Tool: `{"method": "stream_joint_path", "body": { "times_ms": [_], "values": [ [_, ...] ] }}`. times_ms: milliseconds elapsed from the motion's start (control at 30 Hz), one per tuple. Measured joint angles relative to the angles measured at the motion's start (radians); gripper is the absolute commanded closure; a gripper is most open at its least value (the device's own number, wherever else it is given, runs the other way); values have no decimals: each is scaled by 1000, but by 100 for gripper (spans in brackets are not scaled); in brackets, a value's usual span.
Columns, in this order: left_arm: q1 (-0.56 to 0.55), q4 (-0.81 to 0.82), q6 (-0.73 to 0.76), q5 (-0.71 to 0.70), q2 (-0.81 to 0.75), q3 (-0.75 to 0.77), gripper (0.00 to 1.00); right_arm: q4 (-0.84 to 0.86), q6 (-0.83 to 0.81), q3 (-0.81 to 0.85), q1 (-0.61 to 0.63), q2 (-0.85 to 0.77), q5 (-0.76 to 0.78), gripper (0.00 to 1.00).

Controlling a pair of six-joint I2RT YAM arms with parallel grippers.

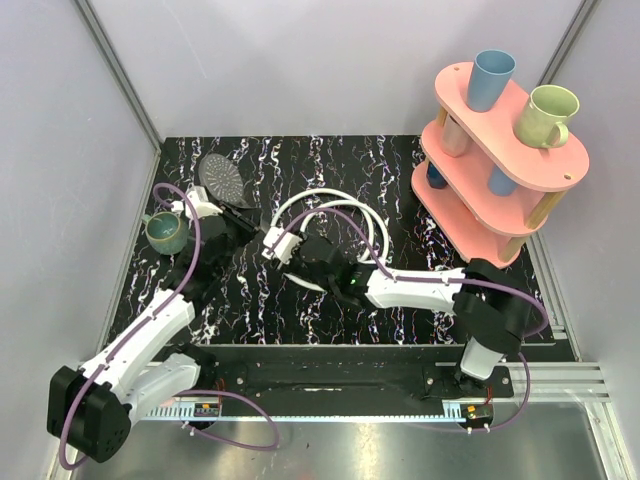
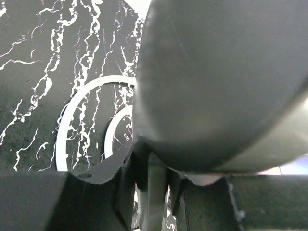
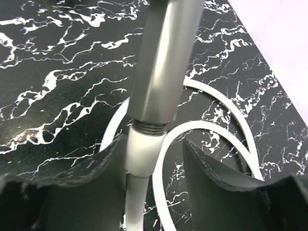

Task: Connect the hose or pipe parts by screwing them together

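The dark grey shower head (image 1: 222, 178) lies tilted at the back left, and its bulk (image 2: 221, 82) fills the left wrist view. My left gripper (image 1: 232, 215) is shut on its straight handle (image 2: 153, 192). The white hose (image 1: 340, 196) lies coiled in loops on the mat (image 2: 62, 139). In the right wrist view the hose's white end fitting (image 3: 142, 151) sits against the threaded end of the grey handle (image 3: 161, 62). My right gripper (image 3: 154, 144) straddles that fitting. Its left finger (image 3: 91, 166) touches the fitting, while the right finger (image 3: 216, 175) stands apart from it, so the jaws are open.
A teal mug (image 1: 166, 232) stands at the left edge, close beside my left arm. A pink three-tier rack (image 1: 505, 165) holding cups occupies the back right corner. Purple cables run along both arms. The black marbled mat (image 1: 250, 310) covers the work area.
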Motion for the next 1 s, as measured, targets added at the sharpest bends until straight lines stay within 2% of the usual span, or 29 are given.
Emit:
{"method": "stream_joint_path", "body": {
  "times_ms": [133,167,233,333,500,600,700,800,933,967,1000],
  "values": [
    [0,-35,-50,-21,-1,2,100,28,-34,18,5,32,40,75],
    [1,-39,-58,-23,-1,5,100,36,-40,20,8,37,43,88],
    [3,-55,-64,-35,-6,10,100,53,-31,22,14,44,63,99],
    [7,0,-64,-35,-29,-17,100,60,-17,32,8,43,58,100],
    [15,423,-6,19,-132,-277,100,3,50,35,-51,13,-130,100],
    [20,666,26,87,-102,-371,100,-46,117,32,-132,-11,-359,100],
    [23,931,43,149,-2,-422,100,-52,172,32,-214,-27,-566,100],
    [24,1099,34,206,106,-439,100,-52,241,25,-285,-27,-754,100],
    [23,1193,18,284,196,-427,100,66,429,-27,-380,-5,-1004,97],
    [23,1204,20,301,205,-422,100,118,483,-39,-398,9,-1055,94],
    [22,1209,23,306,208,-420,100,180,540,-49,-415,26,-1109,86]
  ]
}}
